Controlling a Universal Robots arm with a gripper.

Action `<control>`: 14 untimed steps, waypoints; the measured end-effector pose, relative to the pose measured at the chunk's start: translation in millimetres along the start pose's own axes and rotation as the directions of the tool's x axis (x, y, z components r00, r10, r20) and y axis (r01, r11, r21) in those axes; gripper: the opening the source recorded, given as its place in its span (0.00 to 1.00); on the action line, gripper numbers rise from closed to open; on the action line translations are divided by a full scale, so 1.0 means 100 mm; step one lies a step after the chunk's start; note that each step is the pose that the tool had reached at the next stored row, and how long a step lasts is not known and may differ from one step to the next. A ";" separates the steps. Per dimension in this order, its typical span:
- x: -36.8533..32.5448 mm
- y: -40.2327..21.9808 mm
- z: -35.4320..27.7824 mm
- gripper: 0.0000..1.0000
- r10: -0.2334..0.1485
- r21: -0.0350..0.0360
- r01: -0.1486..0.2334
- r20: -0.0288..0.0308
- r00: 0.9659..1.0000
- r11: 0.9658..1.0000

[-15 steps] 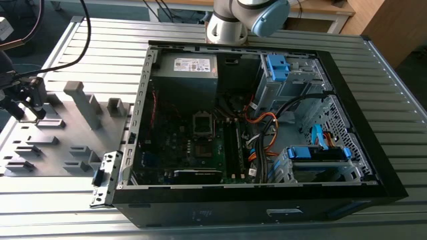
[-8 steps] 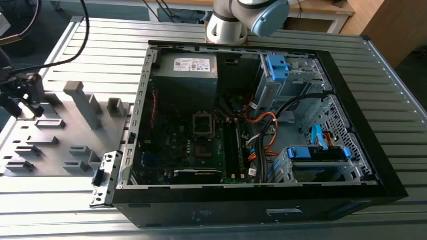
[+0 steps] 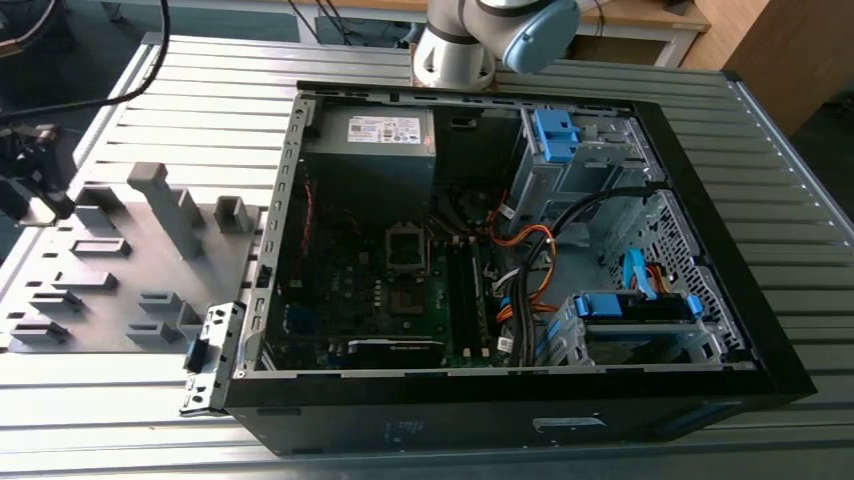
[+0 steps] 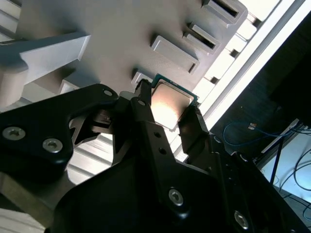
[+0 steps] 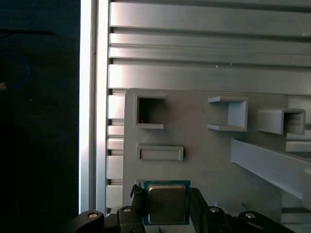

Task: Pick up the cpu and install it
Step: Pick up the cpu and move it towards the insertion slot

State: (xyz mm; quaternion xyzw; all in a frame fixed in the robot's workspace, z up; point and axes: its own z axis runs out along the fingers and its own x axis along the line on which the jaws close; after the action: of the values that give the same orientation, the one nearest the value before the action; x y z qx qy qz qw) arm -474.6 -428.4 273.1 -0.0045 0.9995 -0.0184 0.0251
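Note:
The cpu (image 4: 170, 103), a small square chip with a dull silver top and a green edge, sits between my gripper's (image 4: 167, 110) two black fingers (image 4: 144, 99), which press on two opposite sides of it. The first wrist view has the cpu (image 5: 166, 204) over the grey holder tray (image 5: 204, 160), with the gripper (image 5: 166, 198) shut on it. In the exterior view the gripper (image 3: 43, 200) hangs over the tray's (image 3: 120, 270) far edge at the exterior view's left. The dark square socket (image 3: 407, 248) lies on the board inside the open computer case (image 3: 747, 330).
The tray carries raised grey blocks and slots (image 3: 167, 205). The case holds orange and black cables (image 3: 534, 250), blue drive brackets (image 3: 554, 135) and a power supply with a white label (image 3: 387, 130). All rests on a ribbed aluminium table (image 3: 200, 90). The arm's base (image 3: 461, 45) stands behind the case.

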 end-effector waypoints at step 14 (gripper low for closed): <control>-0.025 -0.019 -0.503 0.47 0.000 -0.007 0.000 0.000 1.000 1.000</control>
State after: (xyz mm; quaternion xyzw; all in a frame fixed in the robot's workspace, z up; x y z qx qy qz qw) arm -474.6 -428.4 323.5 -0.0044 0.9996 -0.0152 0.0251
